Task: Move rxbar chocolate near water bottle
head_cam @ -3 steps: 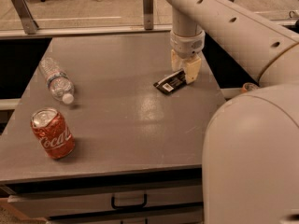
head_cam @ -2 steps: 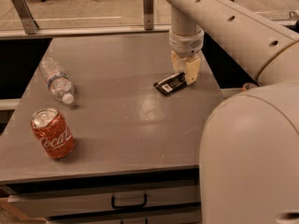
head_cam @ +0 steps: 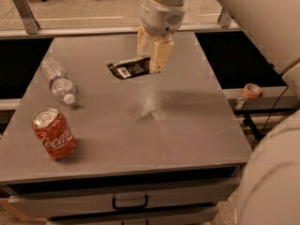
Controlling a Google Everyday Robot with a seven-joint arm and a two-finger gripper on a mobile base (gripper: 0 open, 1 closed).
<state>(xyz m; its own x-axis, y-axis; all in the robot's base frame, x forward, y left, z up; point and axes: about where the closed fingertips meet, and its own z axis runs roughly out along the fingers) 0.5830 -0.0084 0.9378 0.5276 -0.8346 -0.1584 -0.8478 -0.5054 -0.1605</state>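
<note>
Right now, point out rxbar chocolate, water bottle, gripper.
rxbar chocolate (head_cam: 129,68): camera view, middle of wrapper.
water bottle (head_cam: 58,81): camera view, label band.
gripper (head_cam: 151,63): camera view, between fingertips, clamped on rxbar chocolate's right end.

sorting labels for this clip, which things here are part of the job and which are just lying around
Job: rxbar chocolate, held by the gripper over the table's far half; water bottle, lying at left.
Lying about: Coca-Cola can, front left; tape roll, off the table at right.
</note>
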